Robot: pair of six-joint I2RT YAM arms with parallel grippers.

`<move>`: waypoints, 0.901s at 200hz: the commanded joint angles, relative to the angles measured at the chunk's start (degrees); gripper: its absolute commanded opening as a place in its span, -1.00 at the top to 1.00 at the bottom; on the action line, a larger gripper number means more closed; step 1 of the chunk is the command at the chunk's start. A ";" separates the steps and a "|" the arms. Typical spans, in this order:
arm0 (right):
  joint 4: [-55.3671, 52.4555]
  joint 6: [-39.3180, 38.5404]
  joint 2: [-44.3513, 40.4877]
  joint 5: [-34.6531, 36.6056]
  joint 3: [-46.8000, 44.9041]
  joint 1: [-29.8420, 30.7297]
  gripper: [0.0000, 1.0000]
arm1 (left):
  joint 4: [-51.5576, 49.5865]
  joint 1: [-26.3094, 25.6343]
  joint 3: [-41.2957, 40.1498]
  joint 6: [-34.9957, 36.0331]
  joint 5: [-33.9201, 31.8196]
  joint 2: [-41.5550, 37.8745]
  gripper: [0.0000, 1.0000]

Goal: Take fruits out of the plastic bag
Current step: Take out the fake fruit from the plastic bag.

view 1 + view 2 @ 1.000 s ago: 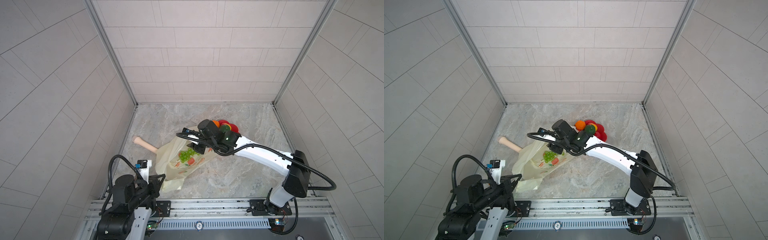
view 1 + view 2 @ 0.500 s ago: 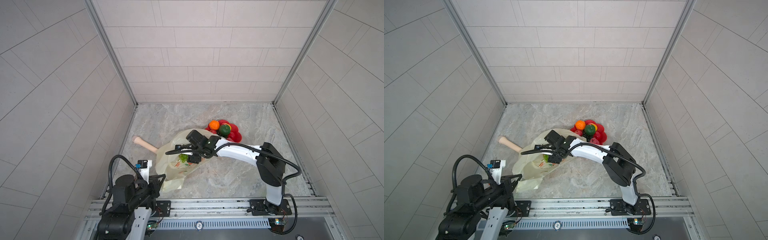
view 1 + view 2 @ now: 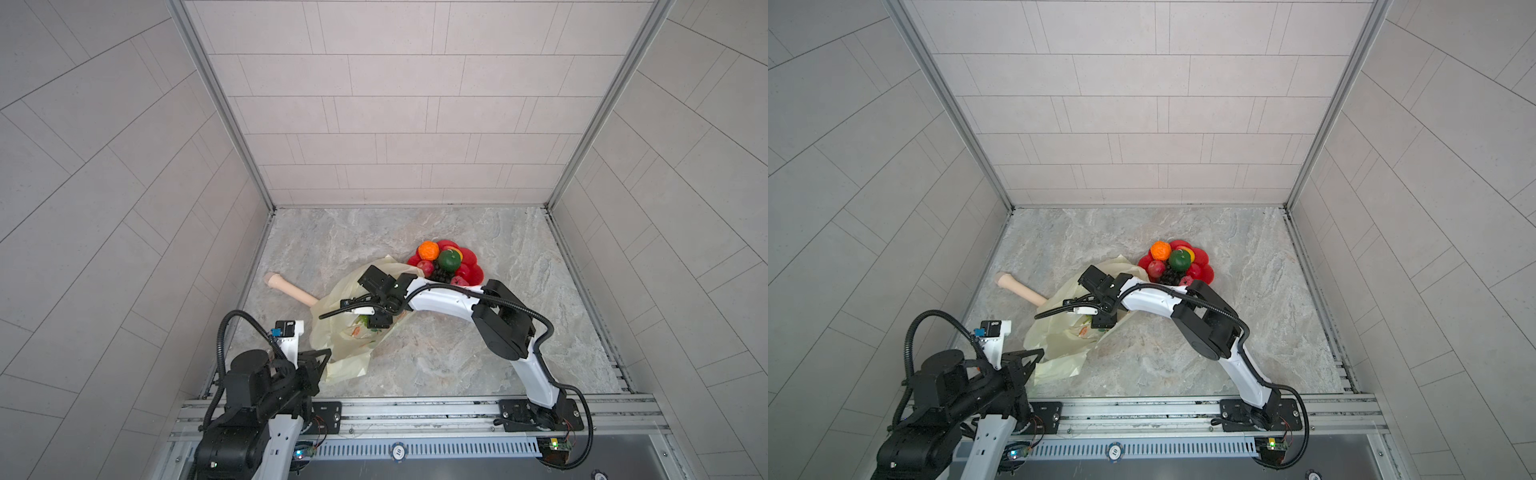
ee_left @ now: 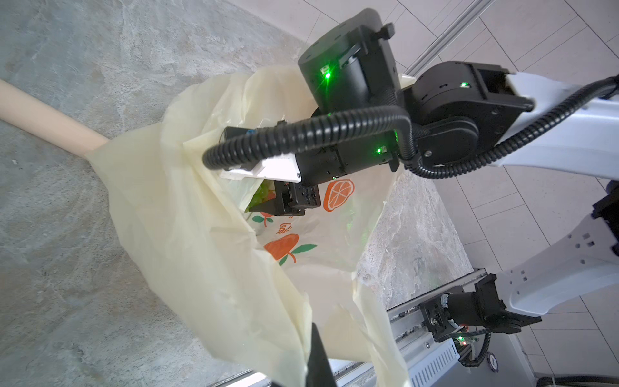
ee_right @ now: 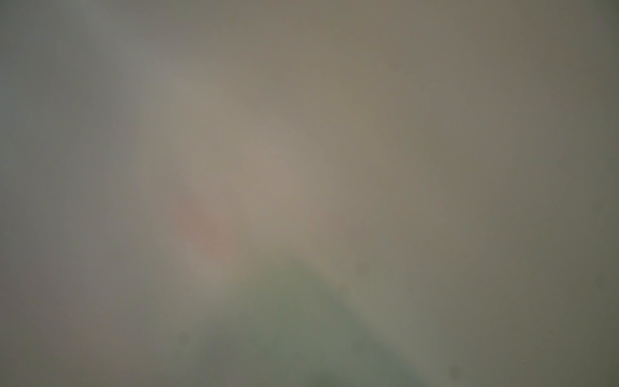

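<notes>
The plastic bag (image 3: 353, 345) lies crumpled on the marble tabletop (image 3: 436, 365). We see the left gripper (image 3: 323, 365) pressed together on the bag's near edge, and in the left wrist view the thin film rises around a black fingertip (image 4: 318, 355). The right gripper (image 4: 284, 202) is down inside the bag's mouth. We cannot tell whether its jaws are spread or pinching, since folds of plastic hide them and the right wrist view is only a grey-green blur.

Just beside that gripper, inside the bag, we make out the green grape bunch (image 4: 263, 194). The arm's black cable hose (image 4: 301, 134) loops across the mouth above it, and the bag's walls crowd the gripper on both sides. Farther out, on the side away from the right arm, a beige stick (image 3: 291, 289) lies with one end tucked under the plastic.

Beyond the right gripper's wrist, just beside the bag's far rim, the red plate (image 3: 473, 259) carries the orange (image 3: 428, 250), the dark green round fruit (image 3: 450, 260), the dark purple grape bunch (image 3: 441, 275) and red apples (image 3: 424, 266).

We find open tabletop on the right arm's side of the bag and past the plate toward the back wall (image 3: 407, 166). The side wall (image 3: 145, 208) runs close by the stick, and the metal rail (image 3: 415, 409) borders the table just behind the left gripper.
</notes>
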 commanded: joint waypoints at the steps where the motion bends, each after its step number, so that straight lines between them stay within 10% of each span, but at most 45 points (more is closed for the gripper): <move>1: -4.21 -1.46 0.89 -0.12 1.01 0.36 -0.23 | 0.29 0.37 -0.30 0.64 0.49 0.26 1.00; 66: -3.57 1.21 -3.53 0.57 -1.05 0.28 0.46 | 0.38 0.40 -0.42 -0.22 -0.71 0.20 1.00; 180: 7.28 12.88 -21.13 -2.94 -10.88 -1.57 0.61 | 0.56 0.43 -0.60 -0.40 -0.82 -0.49 1.00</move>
